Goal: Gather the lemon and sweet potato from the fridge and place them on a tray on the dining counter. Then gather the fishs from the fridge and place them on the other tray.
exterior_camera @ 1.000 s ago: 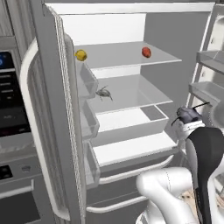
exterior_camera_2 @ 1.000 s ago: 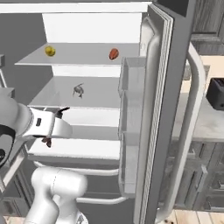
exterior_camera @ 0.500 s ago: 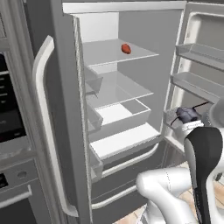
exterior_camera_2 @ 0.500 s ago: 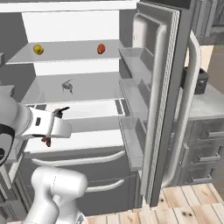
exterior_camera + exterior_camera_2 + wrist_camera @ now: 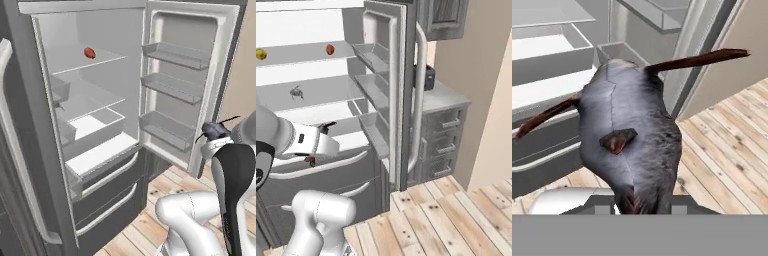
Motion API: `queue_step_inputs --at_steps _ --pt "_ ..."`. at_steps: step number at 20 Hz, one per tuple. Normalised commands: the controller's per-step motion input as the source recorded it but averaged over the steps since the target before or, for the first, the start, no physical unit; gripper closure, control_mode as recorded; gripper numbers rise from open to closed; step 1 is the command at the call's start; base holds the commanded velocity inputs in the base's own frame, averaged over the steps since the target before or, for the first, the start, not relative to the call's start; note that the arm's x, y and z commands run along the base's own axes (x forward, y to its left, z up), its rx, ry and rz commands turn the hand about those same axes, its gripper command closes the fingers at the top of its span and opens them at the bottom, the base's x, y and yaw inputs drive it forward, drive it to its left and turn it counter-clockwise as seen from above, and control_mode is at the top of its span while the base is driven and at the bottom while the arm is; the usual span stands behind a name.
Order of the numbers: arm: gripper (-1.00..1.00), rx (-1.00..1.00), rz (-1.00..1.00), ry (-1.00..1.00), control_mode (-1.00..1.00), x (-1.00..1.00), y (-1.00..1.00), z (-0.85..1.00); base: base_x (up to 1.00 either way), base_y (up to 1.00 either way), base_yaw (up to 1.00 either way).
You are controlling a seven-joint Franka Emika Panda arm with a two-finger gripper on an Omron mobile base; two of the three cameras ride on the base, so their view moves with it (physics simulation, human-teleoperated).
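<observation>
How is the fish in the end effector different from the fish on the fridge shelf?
The fish in the end effector is held outside the fridge, near the wood floor; the fish on the shelf rests inside on a middle shelf. The held one shows a grey body with reddish-brown fins; the shelved one looks tiny and dark.

The fridge [image 5: 100, 125] is seen with its doors swung open. The sweet potato [image 5: 89, 52] is set on the top shelf, with the lemon [image 5: 261, 54] to its left. A second fish [image 5: 296, 91] is placed on the shelf below. One fish [image 5: 629, 145] is held outside, before the right door's bins.
</observation>
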Motion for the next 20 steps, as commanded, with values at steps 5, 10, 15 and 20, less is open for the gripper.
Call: queue_step_inputs --at_steps 5,10,15,20 --pt "1.0 0.0 0.0 0.0 1.0 0.0 0.0 0.0 -0.63 -0.02 -0.51" --pt "1.0 0.0 0.0 0.0 1.0 0.0 0.0 0.0 -0.57 -0.09 -0.54" --pt "1.0 0.0 0.0 0.0 1.0 0.0 0.0 0.0 -0.55 -0.07 -0.55" --pt "1.0 0.0 0.0 0.0 1.0 0.0 0.0 0.0 -0.38 -0.09 -0.58"
